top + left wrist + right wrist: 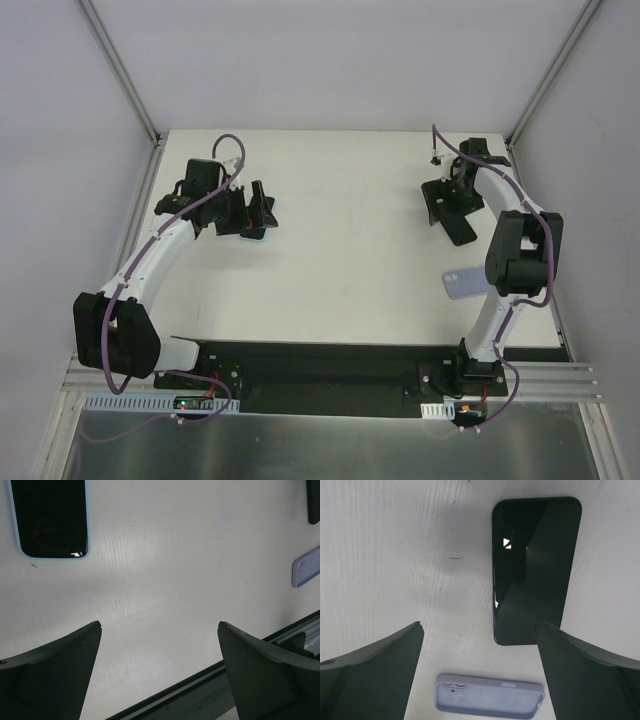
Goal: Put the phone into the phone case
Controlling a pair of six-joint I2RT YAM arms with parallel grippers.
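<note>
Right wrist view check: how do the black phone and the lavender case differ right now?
The black phone is glossy and reflective; the lavender case is matte, with a camera cut-out at one end. In the right wrist view the phone runs lengthwise up the picture, while the case lies crosswise below it. Both lie flat on the table, apart, and neither is held.

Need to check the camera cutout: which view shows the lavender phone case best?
Right wrist: the lavender phone case lies close, nearly whole, cutout visible. Top external shows it small, partly behind the right arm; left wrist catches only one end at the frame edge.
</note>
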